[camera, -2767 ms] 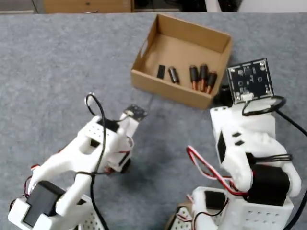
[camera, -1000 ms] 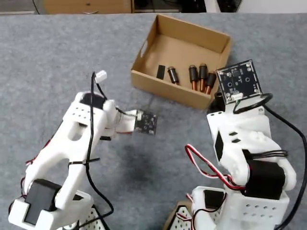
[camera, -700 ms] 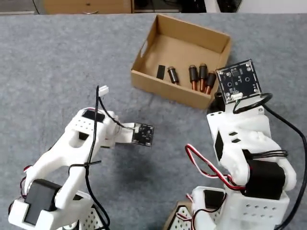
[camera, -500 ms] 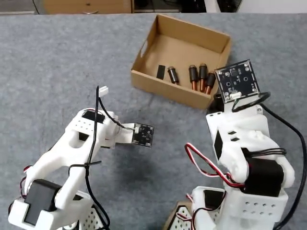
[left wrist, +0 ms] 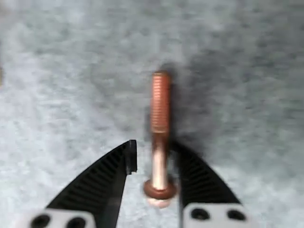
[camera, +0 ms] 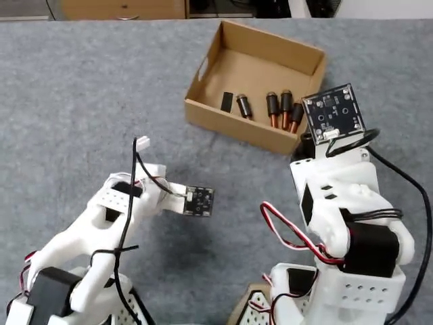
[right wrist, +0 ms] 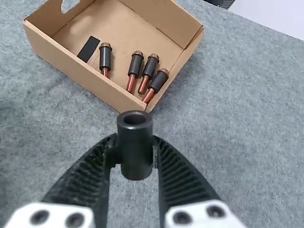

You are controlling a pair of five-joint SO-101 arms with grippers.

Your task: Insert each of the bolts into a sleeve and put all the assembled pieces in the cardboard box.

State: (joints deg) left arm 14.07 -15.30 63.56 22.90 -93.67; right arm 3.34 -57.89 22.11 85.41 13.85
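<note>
A copper bolt (left wrist: 160, 109) lies loose at the left gripper (left wrist: 155, 151), whose fingers are open about the shank near the head. It rests on the grey surface (left wrist: 57, 71). A black sleeve (right wrist: 135, 128) is clamped upright in the right gripper (right wrist: 135, 145) near the cardboard box (right wrist: 76, 71) — inside, four assembled pieces (right wrist: 134, 65) and a flat black piece (right wrist: 88, 49) are laid.
</note>
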